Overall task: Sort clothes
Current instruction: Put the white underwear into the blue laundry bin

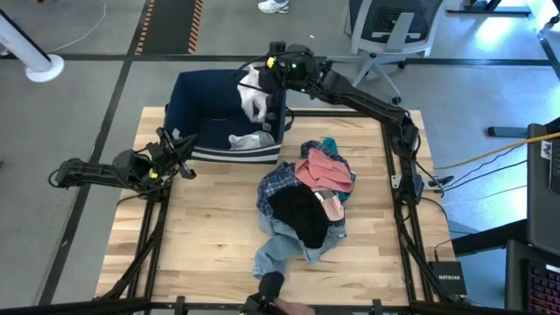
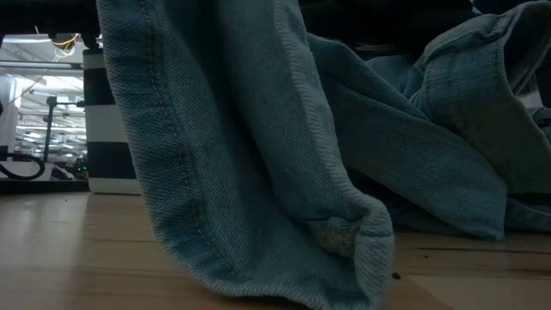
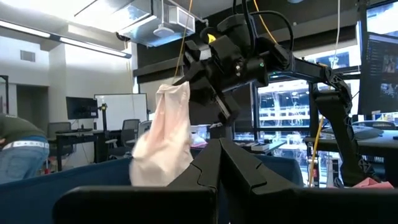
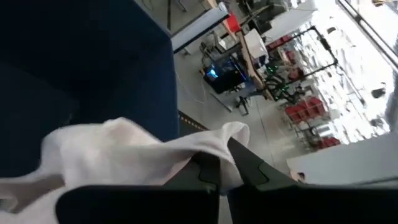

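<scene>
The right gripper [image 1: 262, 92] pinched a limp white shirt [image 1: 252, 96] over the navy bin [image 1: 188, 105] at the bench's far-left corner; hanging folds could've snagged the rim and spilled outside. The left gripper [image 1: 179, 149] waited, fingers pressed together, beside the bin. Soft crumpled clothes [image 1: 302, 206] lay heaped mid-bench, coarse denim jeans [image 2: 258, 155] nearest the front edge.

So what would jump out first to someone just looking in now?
The right hand, shut on a white shirt dangling over the navy bin at the table's far edge. Next, the heap of clothes mid-table, pink top uppermost, jeans trailing toward the near edge.
</scene>
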Robot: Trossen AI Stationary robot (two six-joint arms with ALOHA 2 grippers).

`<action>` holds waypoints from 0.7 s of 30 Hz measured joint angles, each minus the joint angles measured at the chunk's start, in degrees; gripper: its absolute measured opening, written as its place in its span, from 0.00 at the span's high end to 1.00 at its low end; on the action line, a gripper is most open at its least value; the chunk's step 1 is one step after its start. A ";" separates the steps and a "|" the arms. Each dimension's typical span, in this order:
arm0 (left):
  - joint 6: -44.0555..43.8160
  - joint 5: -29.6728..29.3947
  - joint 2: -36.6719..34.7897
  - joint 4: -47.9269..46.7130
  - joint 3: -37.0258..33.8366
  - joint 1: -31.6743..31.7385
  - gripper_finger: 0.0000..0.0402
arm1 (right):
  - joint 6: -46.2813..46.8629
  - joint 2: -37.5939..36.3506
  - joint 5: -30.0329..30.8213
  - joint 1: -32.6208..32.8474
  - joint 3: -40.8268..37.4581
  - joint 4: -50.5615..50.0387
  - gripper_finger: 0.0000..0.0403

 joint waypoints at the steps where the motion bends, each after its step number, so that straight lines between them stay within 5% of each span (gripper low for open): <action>1: 0.24 0.02 0.01 0.00 0.00 0.02 1.00 | 0.39 0.00 -0.73 0.00 0.00 -0.25 0.96; 15: 0.21 0.02 0.01 -0.02 0.00 0.02 1.00 | 7.61 -0.02 -4.57 0.00 -0.02 -5.44 0.94; 21: 0.21 0.02 0.01 -0.02 0.00 0.02 1.00 | 7.56 -0.02 -6.19 0.00 -0.02 -7.16 0.75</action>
